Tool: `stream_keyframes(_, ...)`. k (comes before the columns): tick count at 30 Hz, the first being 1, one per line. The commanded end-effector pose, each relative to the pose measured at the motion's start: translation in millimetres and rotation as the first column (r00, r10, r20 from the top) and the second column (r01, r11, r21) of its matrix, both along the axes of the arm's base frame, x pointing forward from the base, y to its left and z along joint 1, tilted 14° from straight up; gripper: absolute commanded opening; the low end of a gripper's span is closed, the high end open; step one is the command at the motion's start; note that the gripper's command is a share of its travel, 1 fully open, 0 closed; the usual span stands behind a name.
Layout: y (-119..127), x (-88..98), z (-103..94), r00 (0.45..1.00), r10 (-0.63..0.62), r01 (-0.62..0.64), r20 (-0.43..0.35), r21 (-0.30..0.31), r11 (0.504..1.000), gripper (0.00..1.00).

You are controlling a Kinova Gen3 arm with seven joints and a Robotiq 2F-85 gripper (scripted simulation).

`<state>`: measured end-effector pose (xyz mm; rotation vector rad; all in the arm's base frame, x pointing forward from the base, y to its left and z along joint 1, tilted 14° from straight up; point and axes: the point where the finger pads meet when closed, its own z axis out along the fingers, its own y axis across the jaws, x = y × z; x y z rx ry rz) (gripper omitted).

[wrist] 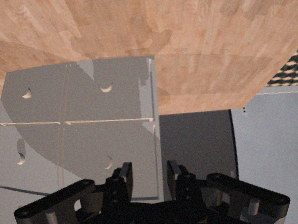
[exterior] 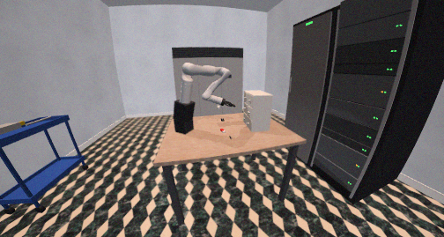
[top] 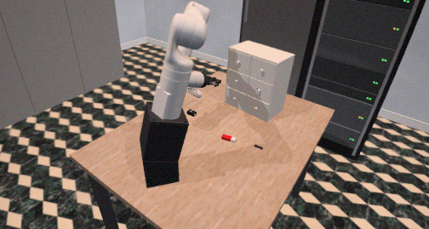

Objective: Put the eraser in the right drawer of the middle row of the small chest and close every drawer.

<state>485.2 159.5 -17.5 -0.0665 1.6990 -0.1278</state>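
The eraser [top: 228, 138], red with a white end, lies flat on the wooden table in front of the small white chest [top: 259, 79]. The chest stands at the table's back right with all its drawers pushed in. My gripper [top: 214, 82] hovers in the air left of the chest's front, at about the height of its middle row, well apart from the eraser. Its fingers stand partly open with nothing between them. The wrist view shows the chest's front [wrist: 87, 129] with its knobs just ahead of the fingertips. The eraser [exterior: 223, 129] and chest [exterior: 257, 110] also show in the exterior view.
A small black object [top: 191, 112] lies near the arm's black base [top: 163, 149]. A small dark thing [top: 258, 146] lies right of the eraser. Tall server racks [top: 366, 60] stand behind the table's right edge. A blue cart [exterior: 31, 159] stands far off.
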Motion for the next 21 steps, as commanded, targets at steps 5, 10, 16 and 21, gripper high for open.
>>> stream_keyframes(5, -12, 2.6, 1.1, 1.0, -0.005, 0.005, -0.001, -0.003, 1.0, 0.33)
stream_keyframes(10, -24, 5.4, 2.2, 1.0, -0.005, 0.005, -0.001, -0.003, 1.0, 0.33)
stream_keyframes(16, -36, 8.5, 3.5, 1.0, -0.005, 0.005, -0.001, -0.003, 1.0, 0.33)
stream_keyframes(21, -44, 10.5, 4.4, 1.0, -0.005, 0.005, -0.001, -0.003, 1.0, 0.33)
